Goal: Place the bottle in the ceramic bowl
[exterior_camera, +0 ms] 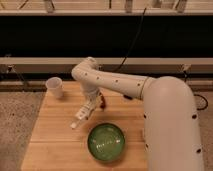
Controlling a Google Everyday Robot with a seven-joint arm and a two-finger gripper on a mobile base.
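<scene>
Camera view is showing the gripper [89, 105] pinching the bottle [82, 115] over the wooden table [50, 145], just left of a small red object [103, 103]. The bottle, small and white with a speckled label, is hanging tilted, cap end pointing down-left, near the glossy green ceramic bowl [106, 143] but apart from it. A white paper cup [55, 87] is standing well apart, back left.

I see a glossy green ceramic bowl [106, 142] on a matt wooden table [50, 147]; up-left of the bowl, the smooth white gripper [86, 110] clamps the plastic bottle [79, 119].
</scene>
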